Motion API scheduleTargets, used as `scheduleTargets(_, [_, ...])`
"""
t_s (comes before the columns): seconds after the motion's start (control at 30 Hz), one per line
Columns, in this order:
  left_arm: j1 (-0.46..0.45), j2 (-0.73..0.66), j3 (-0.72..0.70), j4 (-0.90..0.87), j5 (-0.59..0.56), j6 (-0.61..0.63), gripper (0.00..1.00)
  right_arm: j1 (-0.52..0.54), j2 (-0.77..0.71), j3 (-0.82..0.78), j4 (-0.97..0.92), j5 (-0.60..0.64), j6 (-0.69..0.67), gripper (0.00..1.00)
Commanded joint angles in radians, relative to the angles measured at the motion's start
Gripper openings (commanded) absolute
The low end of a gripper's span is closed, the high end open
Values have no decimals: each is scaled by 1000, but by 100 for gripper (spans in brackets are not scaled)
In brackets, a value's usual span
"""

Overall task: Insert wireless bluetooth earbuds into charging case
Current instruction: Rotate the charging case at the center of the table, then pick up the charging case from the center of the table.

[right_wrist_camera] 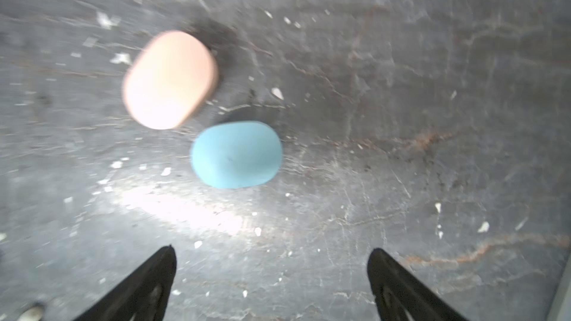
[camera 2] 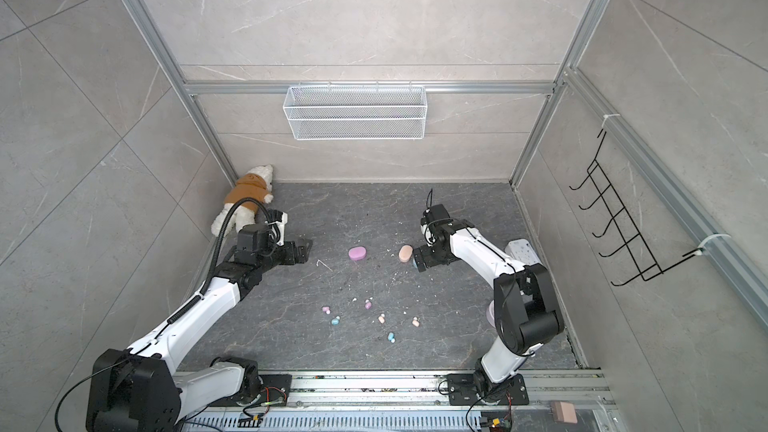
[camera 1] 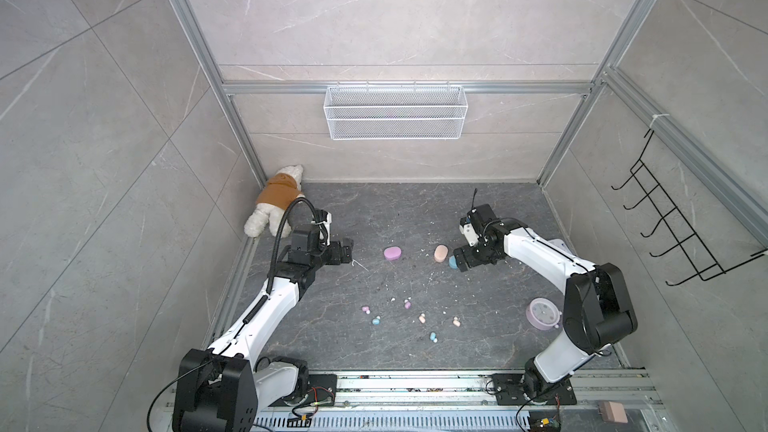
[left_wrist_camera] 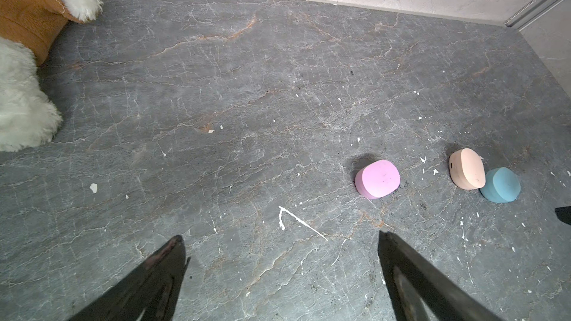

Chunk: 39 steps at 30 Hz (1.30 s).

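Three shut oval cases lie mid-table: lilac (camera 1: 392, 253) (left_wrist_camera: 377, 179), peach (camera 1: 440, 253) (right_wrist_camera: 170, 80) and blue (camera 1: 451, 262) (right_wrist_camera: 236, 154). The peach and blue ones lie close together. Nearer the front, small earbuds are scattered: lilac (camera 1: 365, 309) (camera 1: 407, 305), blue (camera 1: 376, 320) (camera 1: 433, 336), peach (camera 1: 422, 318) (camera 1: 456, 321). My left gripper (camera 1: 351, 252) (left_wrist_camera: 279, 236) is open and empty, left of the lilac case. My right gripper (camera 1: 457, 260) (right_wrist_camera: 271, 248) hangs open and empty just above the blue case, partly hiding it in both top views.
A plush bear (camera 1: 276, 201) lies in the back left corner beside my left arm. A round lilac clock (camera 1: 542, 313) sits under my right arm's elbow. White crumbs dot the table (camera 1: 415, 209). A wire basket (camera 1: 395, 112) hangs on the back wall and a black hook rack (camera 1: 681, 218) on the right wall.
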Motion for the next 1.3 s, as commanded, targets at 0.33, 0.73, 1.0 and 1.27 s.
scheduleTargets(0.33, [-10, -31, 5, 20, 10, -13, 100, -3, 246, 204, -78, -115, -50, 92])
scheduleTargets(0.73, [-11, -34, 0, 24, 1, -30, 100, -3, 294, 178, -40, -67, -63, 81])
scheduleTargets(1.0, [-11, -22, -5, 34, -4, -44, 100, -3, 319, 196, -25, -53, -58, 77])
scheduleTargets(1.27, [-11, -13, -4, 39, -21, -49, 100, -3, 324, 185, -6, -42, -48, 72])
